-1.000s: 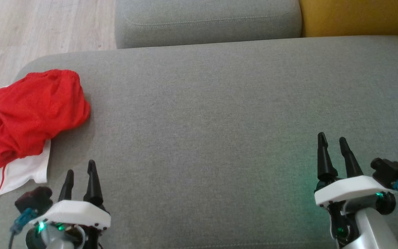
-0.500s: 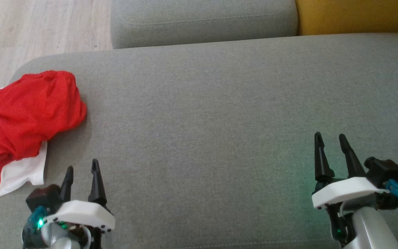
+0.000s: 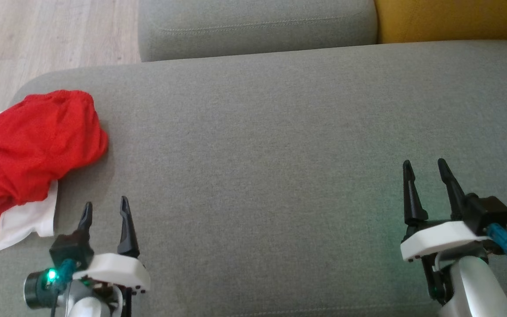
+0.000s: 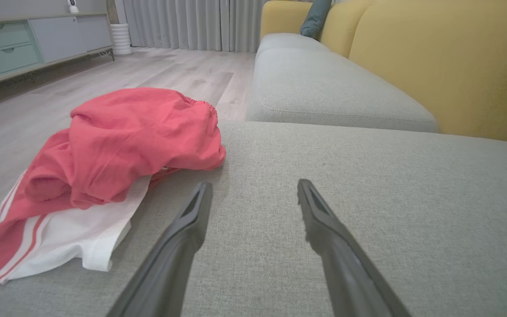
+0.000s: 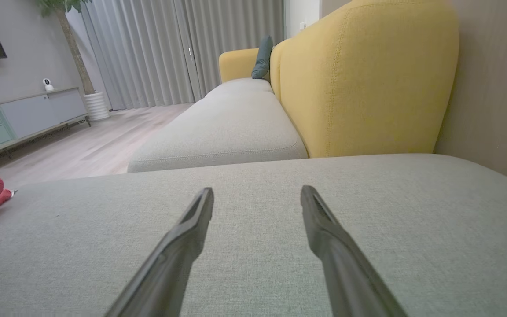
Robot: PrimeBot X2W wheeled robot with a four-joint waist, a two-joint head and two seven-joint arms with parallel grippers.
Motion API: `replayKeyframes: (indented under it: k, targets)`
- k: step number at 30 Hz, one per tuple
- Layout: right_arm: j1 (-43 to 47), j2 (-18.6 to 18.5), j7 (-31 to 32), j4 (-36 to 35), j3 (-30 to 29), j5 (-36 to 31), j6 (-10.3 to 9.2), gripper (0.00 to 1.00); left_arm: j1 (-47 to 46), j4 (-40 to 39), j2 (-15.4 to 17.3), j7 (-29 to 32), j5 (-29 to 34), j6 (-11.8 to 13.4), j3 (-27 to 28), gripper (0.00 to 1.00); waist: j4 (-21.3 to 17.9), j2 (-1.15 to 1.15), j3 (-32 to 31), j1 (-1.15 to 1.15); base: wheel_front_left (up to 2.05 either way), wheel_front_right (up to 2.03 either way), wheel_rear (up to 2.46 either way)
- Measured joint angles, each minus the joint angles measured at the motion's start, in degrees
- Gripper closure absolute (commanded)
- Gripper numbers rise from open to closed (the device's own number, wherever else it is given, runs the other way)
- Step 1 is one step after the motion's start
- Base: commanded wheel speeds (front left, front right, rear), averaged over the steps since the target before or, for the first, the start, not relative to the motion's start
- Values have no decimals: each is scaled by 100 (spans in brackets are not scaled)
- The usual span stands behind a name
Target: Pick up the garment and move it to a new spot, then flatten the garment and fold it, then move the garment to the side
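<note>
Red garment (image 3: 38, 145) with white panel and white side stripes lies crumpled in a heap at the left end of the grey seat cushion (image 3: 258, 132). The red bulk sits on top and the white panel is flat on the cushion at the near side. Its left part looks to reach past the cushion's left edge.

Left gripper (image 3: 106, 204) is over the cushion's near left corner, just beside the garment's white panel but not touching it. Its fingers are spread wide with nothing between them. In the left wrist view both fingers point across the cushion, with the garment off to their left.

Right gripper (image 3: 424, 163) is over the cushion's near right part, well apart from the garment. Its fingers are also spread wide and empty, with bare cushion fabric under them.

The middle of the cushion is bare. Beyond the cushion's far edge are a second grey cushion (image 3: 258, 26) and a yellow backrest (image 3: 447, 20). Wood floor (image 3: 38, 35) lies off its far left corner.
</note>
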Motion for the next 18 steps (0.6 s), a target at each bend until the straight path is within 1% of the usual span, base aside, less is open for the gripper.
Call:
replayKeyframes:
  k: [6,11,14,18]
  targets:
    - [1,0,-111,33,-24,-350,1,0,0,1,3,-65,338,52,0,0,5,0,-12,0,0,0,0]
    - [1,-1,-116,32,-1,-357,1,0,0,2,4,-66,339,52,-4,0,75,0,-13,0,0,0,0]
    - [1,-3,-116,32,123,-356,1,0,-1,26,7,-69,339,51,-9,0,216,0,-10,0,0,0,0]
    - [-1,-3,-116,34,403,-293,1,0,-2,55,9,-69,271,55,-45,0,552,0,-9,0,0,0,0]
